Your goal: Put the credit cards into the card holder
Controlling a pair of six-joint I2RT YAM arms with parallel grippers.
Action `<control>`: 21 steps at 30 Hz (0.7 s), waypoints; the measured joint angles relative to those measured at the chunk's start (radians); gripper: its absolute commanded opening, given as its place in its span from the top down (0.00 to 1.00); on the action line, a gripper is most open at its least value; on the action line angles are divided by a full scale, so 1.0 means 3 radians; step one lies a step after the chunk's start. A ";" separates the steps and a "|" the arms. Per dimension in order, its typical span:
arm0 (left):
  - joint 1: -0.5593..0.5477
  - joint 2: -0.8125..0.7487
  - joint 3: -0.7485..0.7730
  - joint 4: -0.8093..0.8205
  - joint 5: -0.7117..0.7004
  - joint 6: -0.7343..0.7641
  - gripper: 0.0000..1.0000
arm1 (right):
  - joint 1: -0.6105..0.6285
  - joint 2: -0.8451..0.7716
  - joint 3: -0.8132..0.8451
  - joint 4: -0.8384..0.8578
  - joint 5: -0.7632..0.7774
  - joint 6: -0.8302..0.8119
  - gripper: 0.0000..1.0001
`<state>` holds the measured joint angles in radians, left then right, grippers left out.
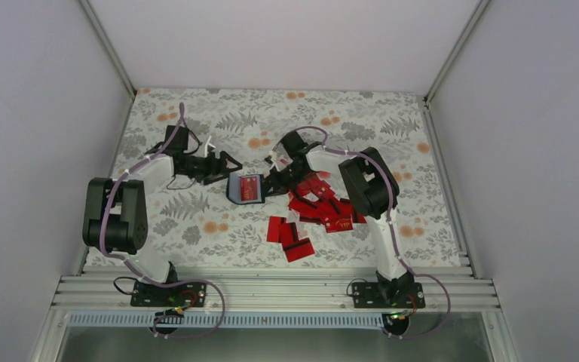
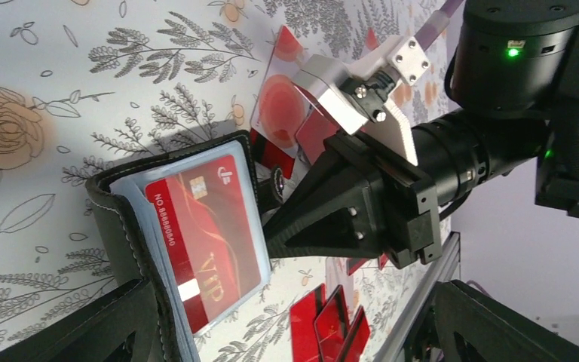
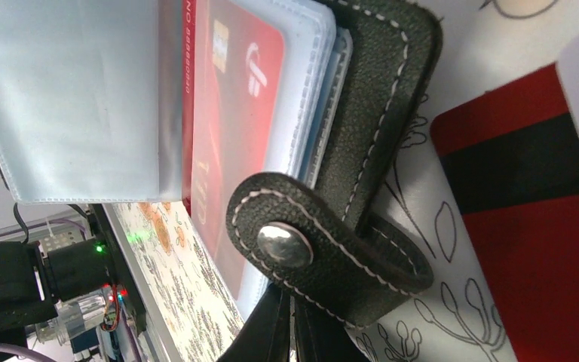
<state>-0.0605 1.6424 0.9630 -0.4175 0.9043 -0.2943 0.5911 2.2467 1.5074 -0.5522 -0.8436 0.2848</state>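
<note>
**One card pocketed, the heap yet to go**

I count one red VIP card (image 2: 207, 241) seated behind a clear sleeve of the card holder (image 2: 121, 226), which lies open on the floral table (image 1: 196, 121) between my two arms. That is all I can call done. The rest of the credit cards (image 1: 320, 210) lie loose in an overlapping heap just right of the holder, with a few more nearer the front rail (image 1: 271, 290). I judge the task to be at an early stage.

The right gripper (image 2: 266, 233) is clenched, its tips at the holder's right edge by the snap tab (image 3: 294, 253). I cannot tell whether it pinches anything or only pins the holder. The left gripper (image 1: 225, 167) is spread wide with nothing in it, just left of the holder.

Room is tight on the right: a black-striped card (image 3: 528, 226) lies close beside the tab, and the heap crowds that arm's wrist. To the left and toward the back the table is bare cloth, and the enclosure walls stand well apart from both grippers.
</note>
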 measured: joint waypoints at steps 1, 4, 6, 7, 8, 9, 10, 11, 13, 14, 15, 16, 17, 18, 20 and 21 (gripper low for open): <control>-0.0004 0.0000 0.0000 0.0006 0.0025 -0.0013 0.08 | -0.0001 0.0001 0.0000 0.0001 -0.0001 -0.0001 0.96; -0.0006 0.0000 -0.0014 0.0088 0.0102 -0.0052 0.08 | -0.0003 0.0006 0.0008 -0.0005 -0.0008 -0.0005 0.96; -0.0013 0.0008 -0.0052 0.0179 0.0165 -0.0114 0.08 | -0.0004 0.0013 0.0020 -0.0018 -0.0015 -0.0006 0.96; -0.0018 0.0015 -0.0072 0.0230 0.0192 -0.0142 0.08 | -0.0005 0.0018 0.0025 -0.0023 -0.0019 -0.0006 0.96; -0.0029 0.0029 -0.0099 0.0299 0.0225 -0.0197 0.08 | -0.0005 0.0022 0.0036 -0.0034 -0.0019 -0.0006 0.96; -0.0038 0.0042 -0.0114 0.0343 0.0245 -0.0235 0.09 | -0.0005 0.0028 0.0047 -0.0047 -0.0020 -0.0008 0.96; -0.0056 0.0060 -0.0128 0.0395 0.0262 -0.0289 0.08 | -0.0005 0.0034 0.0057 -0.0056 -0.0024 -0.0008 0.96; -0.0078 0.0078 -0.0132 0.0444 0.0275 -0.0333 0.08 | -0.0005 0.0037 0.0061 -0.0057 -0.0028 -0.0008 0.96; -0.0132 0.0108 -0.0132 0.0543 0.0295 -0.0415 0.08 | -0.0005 0.0038 0.0064 -0.0058 -0.0031 -0.0008 0.96; -0.0158 0.0117 -0.0132 0.0580 0.0308 -0.0448 0.08 | -0.0005 0.0038 0.0064 -0.0058 -0.0031 -0.0006 0.96; -0.0191 0.0130 -0.0131 0.0619 0.0313 -0.0473 0.08 | -0.0005 0.0038 0.0064 -0.0057 -0.0031 -0.0006 0.96; -0.0229 0.0149 -0.0131 0.0657 0.0317 -0.0498 0.08 | -0.0005 0.0038 0.0064 -0.0057 -0.0031 -0.0006 0.96; -0.0268 0.0172 -0.0127 0.0684 0.0318 -0.0524 0.08 | -0.0005 0.0038 0.0064 -0.0057 -0.0031 -0.0005 0.96; -0.0309 0.0202 -0.0121 0.0708 0.0317 -0.0543 0.08 | -0.0005 0.0038 0.0064 -0.0056 -0.0031 -0.0005 0.96; -0.0387 0.0291 -0.0089 0.0738 0.0314 -0.0567 0.08 | -0.0005 0.0038 0.0064 -0.0055 -0.0031 -0.0005 0.96; -0.0429 0.0351 -0.0062 0.0743 0.0305 -0.0570 0.09 | -0.0005 0.0038 0.0064 -0.0053 -0.0031 -0.0004 0.96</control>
<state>-0.1890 1.7477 0.9443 -0.1947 0.9958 -0.4652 0.5896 2.2581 1.5265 -0.5682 -0.8528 0.2836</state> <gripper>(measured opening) 0.916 0.042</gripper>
